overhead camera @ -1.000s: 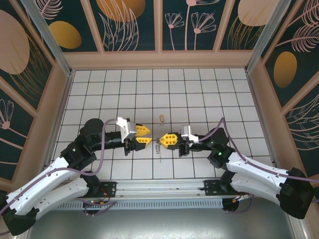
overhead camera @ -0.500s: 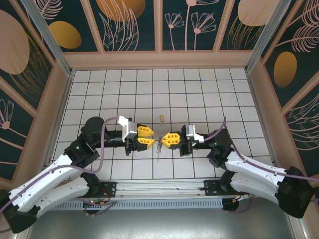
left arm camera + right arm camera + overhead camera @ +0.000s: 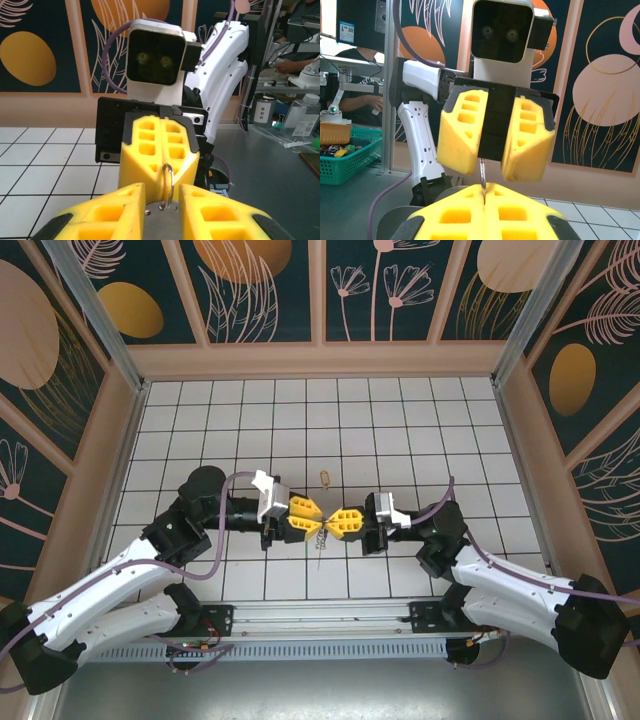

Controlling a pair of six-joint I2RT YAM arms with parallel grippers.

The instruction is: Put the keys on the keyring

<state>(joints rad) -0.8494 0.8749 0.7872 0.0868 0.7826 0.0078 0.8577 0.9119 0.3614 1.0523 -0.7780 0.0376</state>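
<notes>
The two claws are meeting tip to tip over the middle of the white tiled counter (image 3: 200,420), a bit nearer the robot than the far wall. The right claw (image 3: 334,520) is squeezing its two yellow fingers tight together on the keyring (image 3: 168,176), and the thin wire loop is poking out toward the left claw (image 3: 314,513). A little bunch of keys (image 3: 320,536) is hanging down from the spot where the claws meet. The left claw's fingers are standing a little apart with a flat silver piece (image 3: 162,214) between them. It looks like the head of a key with the ring going through its hole, but I cannot tell if the fingers are really pinching it. So I think the step in hand is slipping a key onto the ring. One loose key (image 3: 325,477) is lying on the counter just beyond the claws, so the job is not done. The next move needs a very gentle, straight push along the wire, with the right claw holding the ring steady.
</notes>
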